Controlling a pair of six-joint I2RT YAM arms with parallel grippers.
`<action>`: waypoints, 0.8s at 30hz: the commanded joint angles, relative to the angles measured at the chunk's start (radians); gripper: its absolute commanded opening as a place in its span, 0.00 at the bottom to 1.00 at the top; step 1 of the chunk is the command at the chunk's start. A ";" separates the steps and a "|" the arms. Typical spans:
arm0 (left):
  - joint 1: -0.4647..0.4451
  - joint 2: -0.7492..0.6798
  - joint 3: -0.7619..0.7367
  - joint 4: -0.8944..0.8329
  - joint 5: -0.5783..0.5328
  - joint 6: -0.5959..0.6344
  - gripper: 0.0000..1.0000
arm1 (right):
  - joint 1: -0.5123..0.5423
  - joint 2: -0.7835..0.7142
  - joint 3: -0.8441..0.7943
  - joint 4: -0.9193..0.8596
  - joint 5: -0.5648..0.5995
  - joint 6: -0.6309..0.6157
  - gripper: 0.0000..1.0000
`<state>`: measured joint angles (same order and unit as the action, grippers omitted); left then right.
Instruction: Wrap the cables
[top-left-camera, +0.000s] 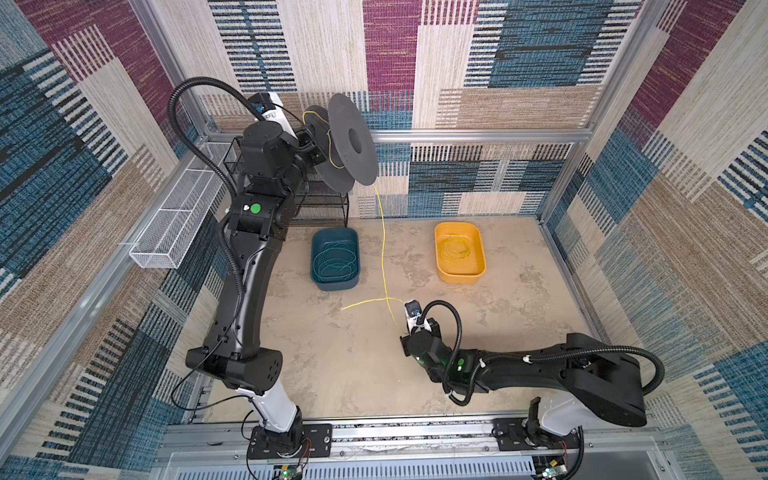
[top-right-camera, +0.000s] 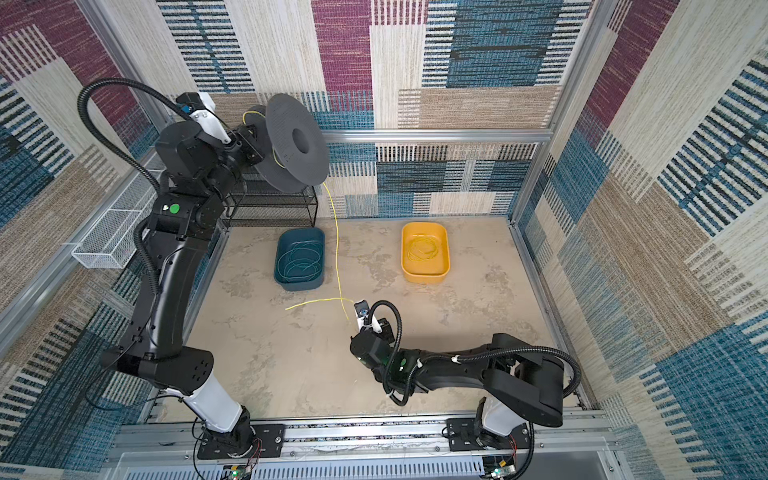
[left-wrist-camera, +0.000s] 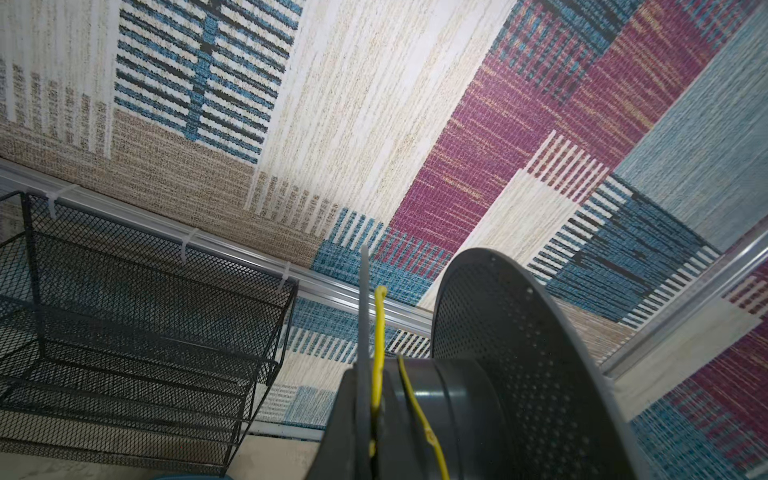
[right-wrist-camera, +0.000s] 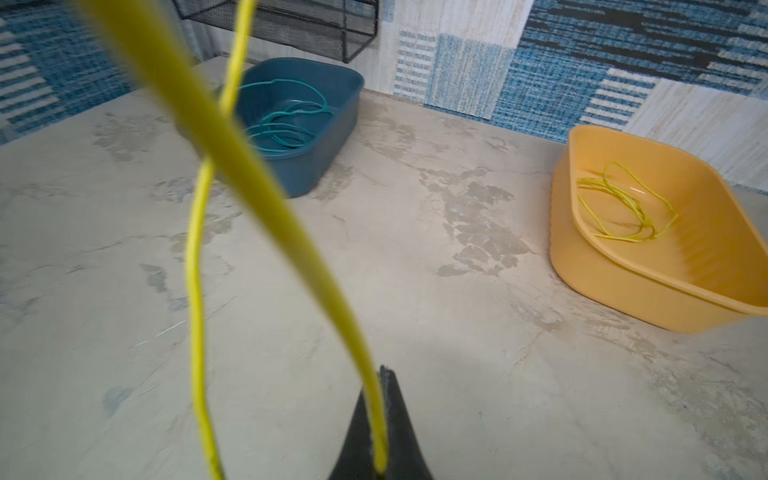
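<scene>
A thin yellow cable (top-left-camera: 383, 249) runs from the hub of a dark grey spool (top-left-camera: 353, 145) down to the table's middle. My left gripper (top-left-camera: 309, 143) holds the spool high at the back left. In the left wrist view it (left-wrist-camera: 370, 436) is shut on the spool's thin flange, with the cable's end beside it. My right gripper (top-left-camera: 402, 334) sits low near the table's middle, shut on the cable (right-wrist-camera: 266, 199); the cable enters between the closed tips (right-wrist-camera: 380, 415). A loose stretch of cable (top-left-camera: 357, 304) sticks out to the left over the table.
A blue bin (top-left-camera: 334, 284) with teal cable loops (top-left-camera: 334, 262) stands behind the right gripper, and a yellow bin (top-left-camera: 459, 277) with a yellow coil (top-left-camera: 455, 249) at the back right. A black mesh rack (top-left-camera: 324, 208) and a white mesh basket (top-left-camera: 174, 220) line the back left.
</scene>
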<state>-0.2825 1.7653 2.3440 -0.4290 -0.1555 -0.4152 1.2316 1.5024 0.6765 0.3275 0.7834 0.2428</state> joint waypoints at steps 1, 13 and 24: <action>-0.056 0.104 0.125 0.054 -0.193 0.186 0.00 | 0.084 -0.049 0.034 -0.062 0.065 -0.006 0.00; -0.108 0.307 0.104 -0.057 -0.251 0.326 0.00 | 0.207 -0.339 0.191 0.006 0.154 -0.330 0.00; -0.205 0.347 -0.001 -0.006 -0.326 0.475 0.00 | 0.207 -0.392 0.440 0.122 0.057 -0.589 0.00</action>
<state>-0.4862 2.1174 2.3638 -0.5140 -0.4473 0.0200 1.4384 1.1202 1.0748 0.3729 0.8749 -0.2451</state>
